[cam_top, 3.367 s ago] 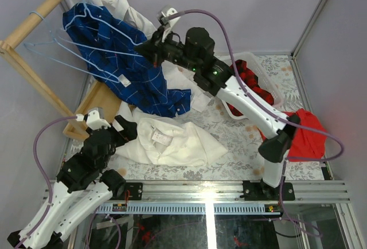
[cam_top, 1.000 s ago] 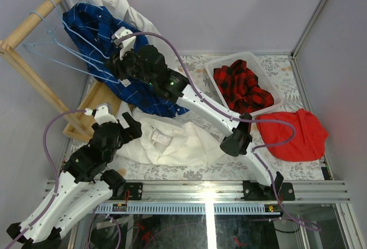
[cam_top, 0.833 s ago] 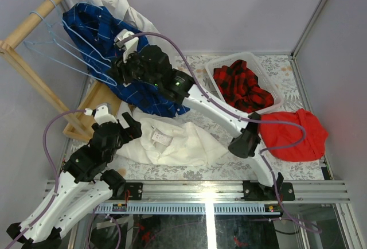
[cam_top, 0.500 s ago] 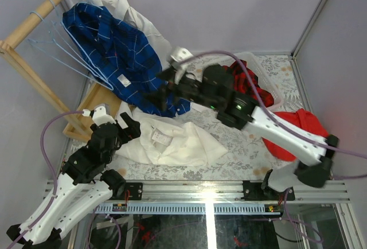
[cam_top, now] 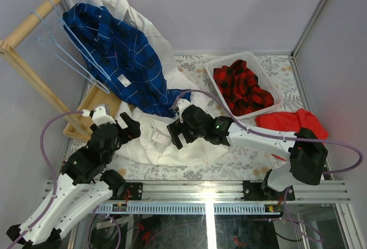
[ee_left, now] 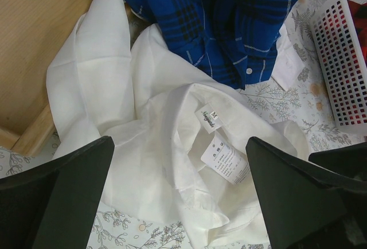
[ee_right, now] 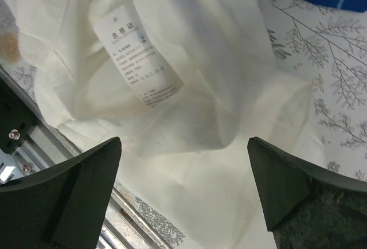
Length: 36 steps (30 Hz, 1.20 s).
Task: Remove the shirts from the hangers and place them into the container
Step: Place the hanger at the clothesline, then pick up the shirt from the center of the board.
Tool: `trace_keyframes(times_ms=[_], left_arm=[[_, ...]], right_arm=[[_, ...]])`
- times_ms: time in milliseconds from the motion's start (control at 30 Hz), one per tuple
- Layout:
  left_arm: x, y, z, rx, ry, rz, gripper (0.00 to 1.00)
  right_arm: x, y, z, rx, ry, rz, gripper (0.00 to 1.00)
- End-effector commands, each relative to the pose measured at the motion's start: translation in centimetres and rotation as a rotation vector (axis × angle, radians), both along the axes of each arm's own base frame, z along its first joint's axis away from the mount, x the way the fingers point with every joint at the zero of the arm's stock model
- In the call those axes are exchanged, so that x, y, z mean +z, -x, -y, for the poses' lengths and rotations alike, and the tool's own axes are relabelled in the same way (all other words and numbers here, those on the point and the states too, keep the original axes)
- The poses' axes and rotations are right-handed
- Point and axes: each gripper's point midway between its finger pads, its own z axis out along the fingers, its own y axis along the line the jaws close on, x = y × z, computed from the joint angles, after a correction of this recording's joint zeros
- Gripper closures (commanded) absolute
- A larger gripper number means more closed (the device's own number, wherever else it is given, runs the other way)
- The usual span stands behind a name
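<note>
A white shirt [cam_top: 189, 146] lies crumpled on the table, collar labels up. My right gripper [cam_top: 174, 136] hovers open right above it; in the right wrist view the shirt [ee_right: 189, 88] fills the space between the fingers [ee_right: 74, 191], untouched. My left gripper [cam_top: 128, 128] stands open over the same shirt's left edge [ee_left: 172, 163], holding nothing. The dark blue checked shirt [cam_top: 123, 59] hangs from the rack among light-blue wire hangers [cam_top: 63, 51], with another white shirt [cam_top: 137, 14] behind it. The red-and-black plaid shirt [cam_top: 241, 85] lies in the white basket [cam_top: 274, 95].
The wooden rack [cam_top: 34, 16] slants across the back left, its base board [cam_top: 94, 102] on the table. A plain red cloth [cam_top: 298, 124] lies at the right, under the right arm's cable. The metal rail [cam_top: 200, 191] runs along the near edge.
My right arm has swung away from the blue shirt at the rack, down over the white shirt on the table, and its gripper has opened. The left arm has not moved.
</note>
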Motion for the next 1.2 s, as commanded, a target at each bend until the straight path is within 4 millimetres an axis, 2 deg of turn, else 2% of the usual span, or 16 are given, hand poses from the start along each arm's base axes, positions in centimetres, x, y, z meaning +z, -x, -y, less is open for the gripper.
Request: trace_keyframes(times_ms=[0,67,200,333,400,533,600,733,800,933,1067,1133,1167], left_arm=[[1.4,-0.3,-0.1,0.025,0.034,0.035,0.0],[1.3,-0.3,-0.1,0.022,0.03,0.029,0.0],[1.1,-0.4,0.0,0.02,0.024,0.021,0.0],[1.0,-0.4,0.0,0.024,0.02,0.017,0.0],[1.0,-0.4,0.0,0.023,0.021,0.017,0.0],[1.0,-0.4,0.0,0.024,0.021,0.017,0.0],[1.0,-0.4,0.0,0.023,0.019,0.017,0.0],[1.0,-0.4,-0.1,0.026,0.02,0.018,0.0],[1.1,-0.5,0.0,0.027,0.02,0.019,0.0],[1.0,-0.4,-0.1,0.028,0.019,0.018,0.0],[1.2,-0.4,-0.2,0.033,0.022,0.028,0.0],[1.5,-0.3,-0.4,0.039,0.029,0.038,0.0],[1.5,-0.3,-0.5,0.042,0.032,0.041,0.0]], right_arm=[[3.1,-1.7,0.4,-0.098,-0.04,0.072,0.01],[3.3,-2.6,0.0,-0.078,-0.048,0.108,0.01],[1.7,-4.1,-1.2,-0.028,-0.01,0.045,0.01],[-1.5,-4.1,-3.1,0.004,-0.002,-0.085,0.01],[-2.0,-4.0,-4.1,0.011,-0.019,-0.125,0.01],[-2.6,-1.3,-6.9,0.136,-0.143,-0.256,0.0],[-2.3,0.8,-8.0,0.224,-0.193,-0.303,0.0],[-1.3,4.3,-9.0,0.341,-0.232,-0.276,0.01],[-1.5,4.8,-9.0,0.348,-0.223,-0.274,0.01],[-4.3,5.4,-8.8,0.305,-0.131,-0.267,0.0],[-7.6,5.8,-9.2,0.278,-0.019,-0.138,0.01],[-9.3,4.5,-8.9,0.194,0.036,-0.049,0.01],[-10.1,3.2,-8.4,0.116,0.057,-0.006,0.01]])
